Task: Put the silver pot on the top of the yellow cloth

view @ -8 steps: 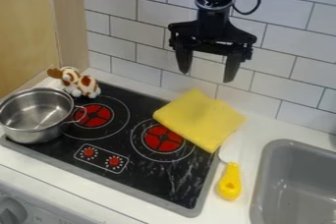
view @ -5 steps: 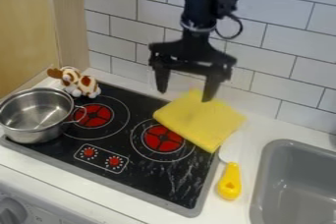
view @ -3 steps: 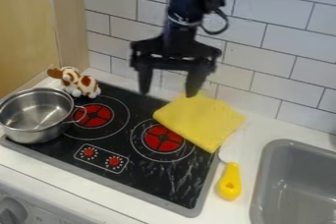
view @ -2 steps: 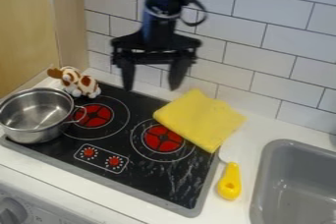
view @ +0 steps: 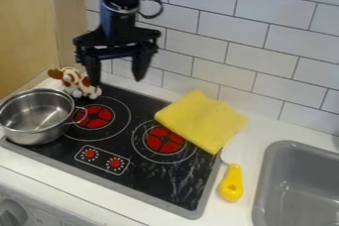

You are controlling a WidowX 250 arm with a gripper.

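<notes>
- See a black, angular gripper [view: 116, 82] hanging above the stove's back left, with its two tapering fingers spread well apart and nothing between.
- Follow the dark, cable-looped arm [view: 119, 17] up to the top edge, cut off there.
- Find a plush toy [view: 81, 85], white with rusty-brown patches, partly covered by one finger; can't judge contact from this slant.
- Spot the silver pot [view: 39, 133], round, smooth and shiny, with a thin wire handle, below and to the left of the gripper, ungrasped, at the picture's left edge, on the flat black stove [view: 149, 183].
- Note hot-plate rings printed in red and white, partly overlapped by the pot.
- Find the yellow cloth [view: 201, 121], soft, matte and folded square, lying across the stove's back right corner, to the right of the pot and gripper.
- See beside it a knife [view: 232, 184] with a rounded yellow handle, its pale blade hard to separate from the white counter [view: 248, 165].
- Make out a grey sink [view: 261, 185], cut off at right.
</notes>
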